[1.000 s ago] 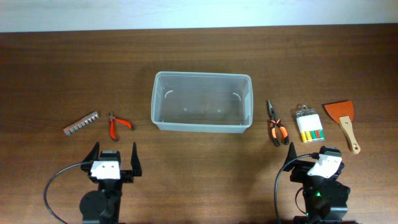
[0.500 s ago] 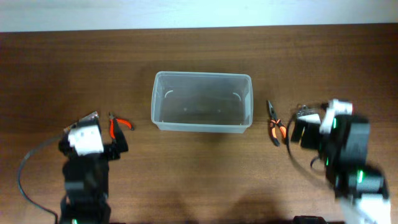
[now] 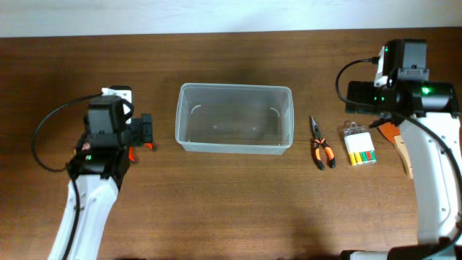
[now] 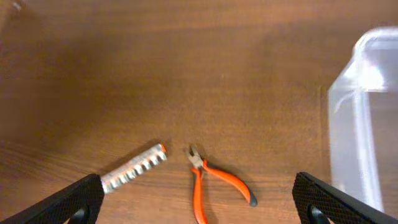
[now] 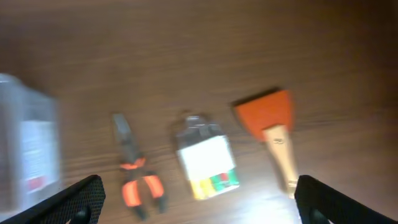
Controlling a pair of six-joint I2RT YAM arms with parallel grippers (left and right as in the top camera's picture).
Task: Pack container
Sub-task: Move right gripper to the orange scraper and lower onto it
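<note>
Overhead first: the container (image 3: 235,87) is sitting mid-table, open side up, nothing showing inside it. The left gripper (image 3: 144,132) is hovering just off its left wall, covering most of the orange cutters (image 3: 149,146). Over on the right, the right gripper (image 3: 360,97) is hanging above the table (image 3: 238,195), near the case (image 3: 359,145). The pliers (image 3: 321,145) are lying between the case and the container, and the scraper (image 3: 408,162) is peeking out from under the right arm. Finger spread is hard to read from up here.

Left wrist now: the two black fingers (image 4: 78,200) are standing wide apart at the bottom corners, gripping nothing. Between them, on the wood, the cutters (image 4: 214,182) are lying beside a silver rail (image 4: 134,168), apart from it. The container's corner (image 4: 364,118) is showing at the right edge.

Right wrist, and it is blurring: the fingers (image 5: 79,198) are also spread wide, empty. Below the camera the pliers (image 5: 134,178), case (image 5: 206,159) and scraper (image 5: 271,124) are lying in a row, none touching. The container (image 5: 28,149) is sitting at the far left.
</note>
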